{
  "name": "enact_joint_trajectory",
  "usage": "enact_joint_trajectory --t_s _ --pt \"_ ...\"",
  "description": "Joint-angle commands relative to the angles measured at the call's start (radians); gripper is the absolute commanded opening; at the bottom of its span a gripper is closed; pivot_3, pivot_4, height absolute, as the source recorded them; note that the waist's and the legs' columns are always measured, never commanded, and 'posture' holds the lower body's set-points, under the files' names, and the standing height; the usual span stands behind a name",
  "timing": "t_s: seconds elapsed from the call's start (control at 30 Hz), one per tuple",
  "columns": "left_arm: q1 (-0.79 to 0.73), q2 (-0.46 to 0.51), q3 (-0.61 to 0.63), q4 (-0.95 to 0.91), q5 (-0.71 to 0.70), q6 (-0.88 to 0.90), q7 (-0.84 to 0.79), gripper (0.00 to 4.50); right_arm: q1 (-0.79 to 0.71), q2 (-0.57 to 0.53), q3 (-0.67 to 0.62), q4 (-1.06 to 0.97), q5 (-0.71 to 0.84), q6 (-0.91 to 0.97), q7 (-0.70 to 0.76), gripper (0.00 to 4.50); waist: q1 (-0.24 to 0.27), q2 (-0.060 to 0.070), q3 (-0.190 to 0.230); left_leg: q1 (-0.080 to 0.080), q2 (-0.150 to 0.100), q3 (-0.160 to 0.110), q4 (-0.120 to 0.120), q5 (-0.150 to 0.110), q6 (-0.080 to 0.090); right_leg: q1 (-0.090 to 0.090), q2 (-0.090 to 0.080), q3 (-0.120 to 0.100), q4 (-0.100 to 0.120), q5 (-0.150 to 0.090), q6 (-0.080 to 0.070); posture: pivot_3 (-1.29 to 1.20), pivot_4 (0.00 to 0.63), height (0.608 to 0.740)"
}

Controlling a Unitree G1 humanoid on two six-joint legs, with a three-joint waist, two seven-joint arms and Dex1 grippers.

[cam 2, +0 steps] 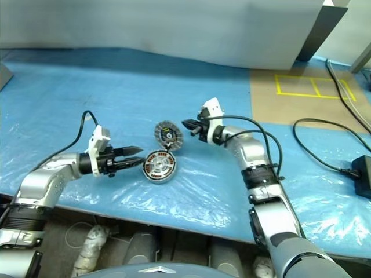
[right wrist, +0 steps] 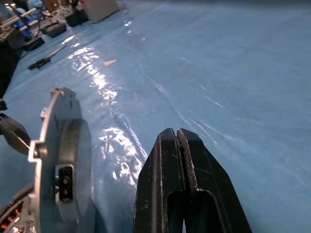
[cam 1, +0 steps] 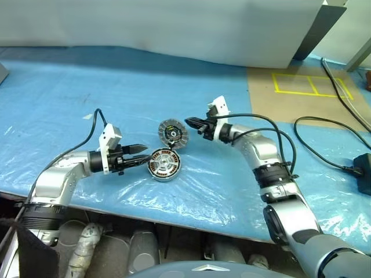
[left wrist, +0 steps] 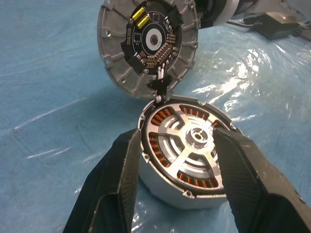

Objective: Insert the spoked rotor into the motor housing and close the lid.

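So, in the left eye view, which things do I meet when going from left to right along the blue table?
Left black two-finger gripper → round grey motor housing with copper windings → right black gripper → black cable → black box at the edge.

One motor housing (cam 1: 164, 164) is sitting near the frame's centre, with one spoked rotor (left wrist: 187, 145) lying inside it. One lid (cam 1: 173, 134) is standing just above it. Two tools are showing: one (cam 1: 141, 155) at centre left, one (cam 1: 192, 123) at centre right.
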Motion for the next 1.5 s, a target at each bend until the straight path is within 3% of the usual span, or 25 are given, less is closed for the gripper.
enact_joint_trajectory --t_s 0.03,0.27,0.47,0.8,1.13,1.3,1.5 --pt "-0.008 0.011 0.019 0.000 0.004 -0.024 -0.004 2.46 -0.017 0.014 0.006 -0.051 0.031 0.002 0.072 0.00 0.002 0.000 0.000 -0.001 0.000 0.000 0.000 0.000 0.000 0.000 0.000 0.000 0.000 0.000 0.000 0.00 0.150 0.740" --pt "-0.009 0.015 0.025 0.012 0.002 -0.028 -0.008 2.46 0.045 -0.020 0.085 -0.251 0.059 0.085 0.199 0.00 0.002 0.000 0.000 -0.001 0.001 -0.001 0.002 -0.001 -0.002 0.000 0.000 -0.001 0.001 0.000 -0.001 0.00 0.150 0.740" --pt "-0.036 0.029 0.031 0.053 0.010 -0.036 -0.012 2.46 0.050 -0.031 0.109 -0.336 0.068 0.120 0.221 0.00 0.001 0.000 0.000 -0.001 0.001 -0.001 0.003 -0.001 -0.002 0.000 0.000 -0.001 0.002 -0.001 -0.002 0.00 0.150 0.740" --pt "-0.045 0.029 0.036 0.054 0.006 -0.026 0.000 2.46 0.129 -0.062 0.238 -0.386 -0.019 0.072 0.227 0.00 0.001 0.000 0.000 0.000 0.001 -0.001 0.003 -0.001 -0.002 0.000 0.000 -0.001 0.002 -0.001 -0.002 0.00 0.150 0.740" --pt "-0.054 0.033 0.057 0.046 -0.003 0.000 0.015 2.46 0.222 -0.061 0.358 -0.295 -0.151 -0.024 0.204 0.00 0.000 -0.001 0.000 0.004 0.001 -0.001 0.005 -0.001 -0.002 0.005 0.000 0.000 0.002 -0.002 -0.003 0.00 0.150 0.740" --pt "-0.054 0.035 0.057 0.041 -0.003 0.002 0.014 2.46 0.209 -0.023 0.287 -0.301 -0.086 0.017 0.191 0.00 0.000 -0.001 0.000 0.014 0.001 -0.001 0.002 -0.002 -0.002 0.013 0.000 0.001 0.000 -0.002 -0.004 0.00 0.150 0.740" --pt "-0.045 0.032 0.060 0.021 -0.012 0.012 0.011 2.46 0.152 -0.029 0.163 -0.488 0.019 0.101 0.168 0.00 0.001 0.000 0.000 0.011 0.001 -0.001 0.003 -0.002 -0.002 0.011 0.000 0.001 0.000 -0.002 -0.004 0.00 0.150 0.740"
